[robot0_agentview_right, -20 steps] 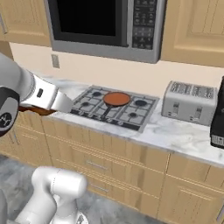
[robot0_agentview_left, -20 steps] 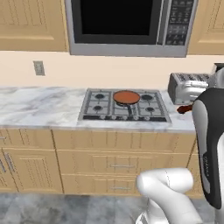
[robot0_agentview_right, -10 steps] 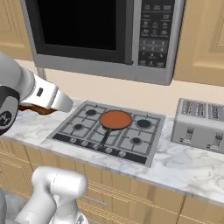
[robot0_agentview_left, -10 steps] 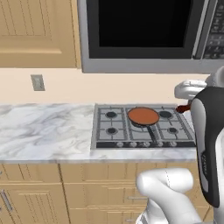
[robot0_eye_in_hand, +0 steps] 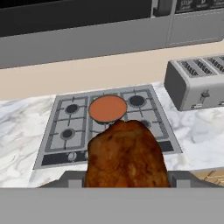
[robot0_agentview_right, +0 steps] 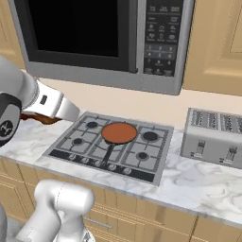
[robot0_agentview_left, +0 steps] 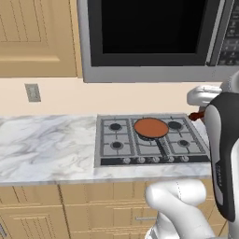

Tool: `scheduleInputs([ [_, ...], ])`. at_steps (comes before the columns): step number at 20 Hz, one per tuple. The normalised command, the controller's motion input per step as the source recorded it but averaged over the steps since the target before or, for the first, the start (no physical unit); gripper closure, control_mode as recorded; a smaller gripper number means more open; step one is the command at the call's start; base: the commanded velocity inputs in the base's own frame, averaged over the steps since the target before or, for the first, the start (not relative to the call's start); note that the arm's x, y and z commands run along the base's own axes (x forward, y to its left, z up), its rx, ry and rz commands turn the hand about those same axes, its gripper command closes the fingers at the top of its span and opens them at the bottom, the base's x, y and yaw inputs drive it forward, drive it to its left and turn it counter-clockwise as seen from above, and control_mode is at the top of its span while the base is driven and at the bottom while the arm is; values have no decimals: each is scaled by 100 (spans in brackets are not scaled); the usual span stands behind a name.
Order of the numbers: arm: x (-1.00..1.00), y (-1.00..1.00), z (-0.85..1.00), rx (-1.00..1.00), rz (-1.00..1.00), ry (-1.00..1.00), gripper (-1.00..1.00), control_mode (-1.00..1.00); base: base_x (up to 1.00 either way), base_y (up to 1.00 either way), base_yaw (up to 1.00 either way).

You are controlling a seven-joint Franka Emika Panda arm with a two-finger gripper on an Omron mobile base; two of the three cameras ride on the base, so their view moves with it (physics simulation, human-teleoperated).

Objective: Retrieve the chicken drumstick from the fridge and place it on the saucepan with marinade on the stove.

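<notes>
Here the chicken drumstick (robot0_eye_in_hand: 127, 155) sits pinched in the tool (robot0_eye_in_hand: 127, 183), a lumpy, glossy reddish-brown mass rising right at the bottom of the hand view, held in the air in front of the stove (robot0_eye_in_hand: 105, 127) and apart from the saucepan (robot0_eye_in_hand: 108, 108). The saucepan is shallow and round, its marinade (robot0_eye_in_hand: 108, 108) a flat orange-brown disc, and it rests on a rear middle burner of the grey cooktop with black grates. From the left base view the pan's straight dark handle (robot0_agentview_left: 162, 147) shows, pointing toward the front knobs, and a bit of red-brown meat (robot0_agentview_left: 197, 115) peeks out beside the white arm. The right base view adds the boxy grey toaster (robot0_agentview_right: 212, 137) on the veined marble countertop (robot0_agentview_right: 198, 179), and the dark-fronted microwave (robot0_agentview_right: 104, 38) above the stove.
</notes>
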Motion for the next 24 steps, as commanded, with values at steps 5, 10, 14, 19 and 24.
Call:
scheduleInputs([
  [5,0,0,0,0,0,0,100,100,5,54,-1],
  [10,0,0,0,0,0,0,100,100,7,31,0],
  [14,0,0,0,0,0,0,100,100,13,0,0],
  [19,0,0,0,0,0,0,100,100,8,-16,0],
  [24,0,0,0,0,0,0,100,100,8,-33,0],
])
